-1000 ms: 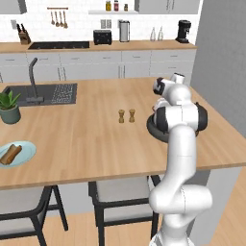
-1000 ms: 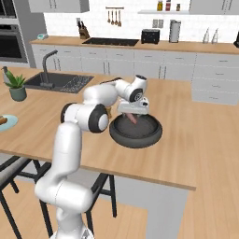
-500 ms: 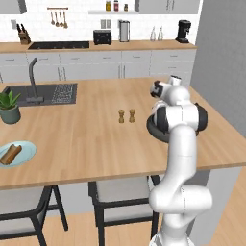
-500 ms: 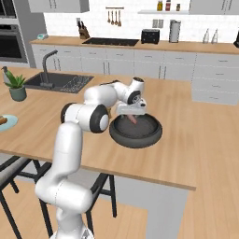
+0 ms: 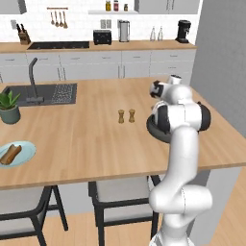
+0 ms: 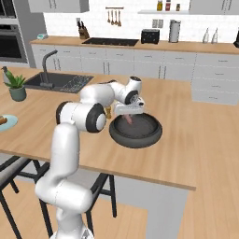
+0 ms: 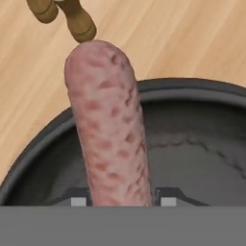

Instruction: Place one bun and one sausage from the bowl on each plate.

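The dark grey bowl (image 6: 151, 134) sits on the wooden island in front of the arm; its rim (image 5: 151, 130) peeks out beside the arm in the left base view. A pinkish-brown sausage (image 7: 108, 139) is held up over the bowl (image 7: 202, 87). My gripper (image 7: 120, 201) is above the bowl (image 6: 128, 115) and is shut on the sausage (image 6: 128, 120), one fingertip (image 7: 79, 200) pressing each side. A pale blue plate (image 5: 26, 150) rests far left on the island with a brown oblong bun (image 5: 10, 154) on it.
Two small brown shakers (image 5: 126, 116) stand just left of the bowl, close to the sausage's far end (image 7: 72, 17). A potted plant (image 5: 8, 106) and a sink (image 5: 43, 93) are at the island's far left. Stools stand under the near edge.
The jaws have closed onto the sausage in the bowl. The arm has hardly moved and the sausage is held up off the bowl's floor.
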